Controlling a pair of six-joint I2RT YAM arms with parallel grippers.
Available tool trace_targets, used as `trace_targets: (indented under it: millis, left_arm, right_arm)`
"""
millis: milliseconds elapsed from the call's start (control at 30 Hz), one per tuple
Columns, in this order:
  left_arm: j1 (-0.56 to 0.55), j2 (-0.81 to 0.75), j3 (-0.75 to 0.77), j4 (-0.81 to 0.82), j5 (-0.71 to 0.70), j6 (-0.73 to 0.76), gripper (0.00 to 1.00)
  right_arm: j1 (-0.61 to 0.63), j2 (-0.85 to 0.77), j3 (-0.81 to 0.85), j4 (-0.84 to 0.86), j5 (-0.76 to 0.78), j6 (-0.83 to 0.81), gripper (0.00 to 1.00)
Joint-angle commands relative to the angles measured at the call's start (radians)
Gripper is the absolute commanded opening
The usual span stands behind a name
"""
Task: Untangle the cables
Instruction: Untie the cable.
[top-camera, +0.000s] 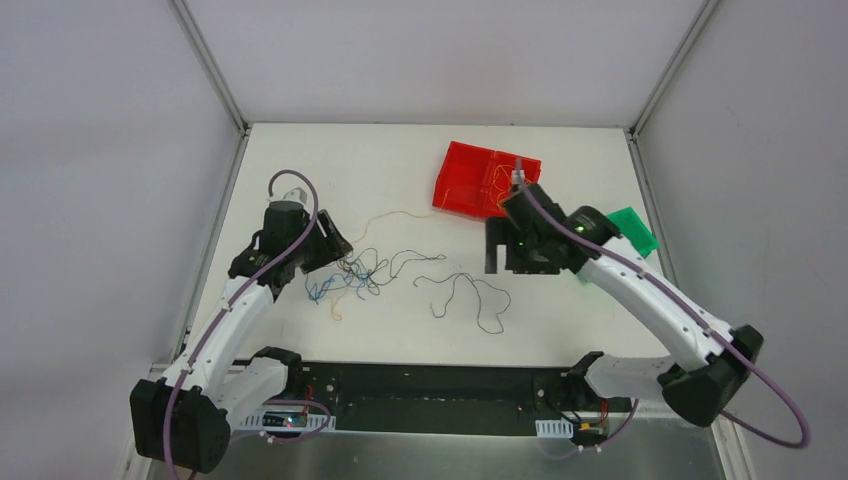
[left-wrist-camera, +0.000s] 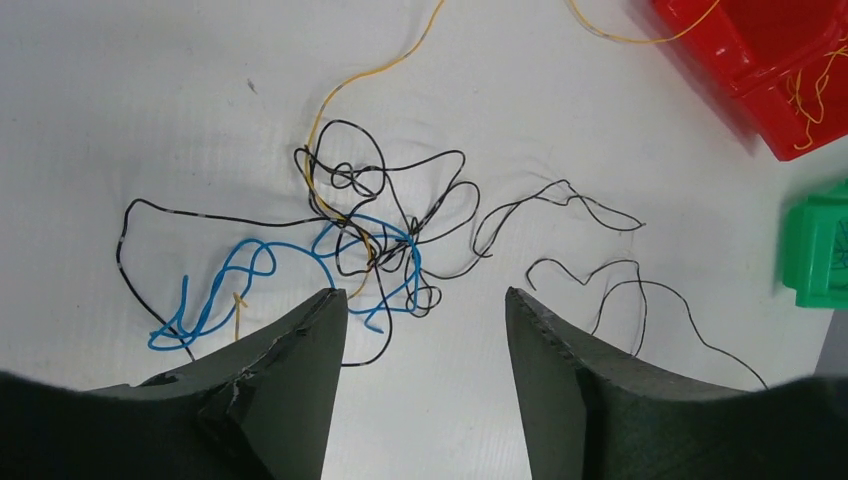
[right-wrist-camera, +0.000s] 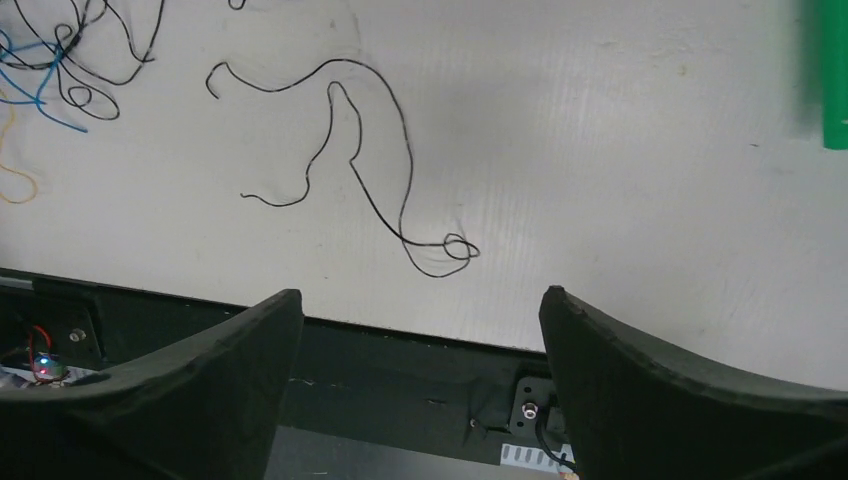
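Several cables (left-wrist-camera: 385, 250) overlap in a clump, crossings hard to trace.

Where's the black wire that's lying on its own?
Top view: the lone black wire lies mid-table, just right of the tangled clump, with the red tray beyond it.

The left arm (top-camera: 235, 310) and right arm (top-camera: 650, 295) stretch forward, elbows bent. The left gripper (left-wrist-camera: 425, 300) and right gripper (right-wrist-camera: 420, 298) angle downward, jaws apart and empty.
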Motion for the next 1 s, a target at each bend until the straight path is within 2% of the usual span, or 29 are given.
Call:
trace_targets:
  millis: [0,100,233,467,767,967]
  left_arm:
    - [-0.028,0.002,0.072,-0.015,0.028,0.029,0.62]
    - [-0.044,0.000,0.094,-0.028,0.023,0.035,0.62]
    - [-0.056,-0.013,0.105,-0.039,0.024,0.034,0.62]
    - [-0.086,-0.009,0.111,-0.043,0.034,0.041,0.64]
    - [-0.095,-0.034,0.122,-0.062,0.037,0.045,0.63]
    - [-0.095,-0.062,0.127,-0.094,0.014,0.051,0.63]
  right_arm:
    - [0.103,0.133,-0.036,0.106,0.042,-0.003,0.99]
    - [0.119,0.212,-0.048,0.172,0.081,0.033,0.99]
    - [0.174,0.292,-0.037,0.176,0.182,0.108,0.99]
    - [0.198,0.324,-0.124,0.344,0.038,0.010,0.99]
    - [0.196,0.452,-0.174,0.444,0.085,-0.028,0.99]
    - [0.176,0.471,-0.255,0.486,0.081,0.036,0.88]
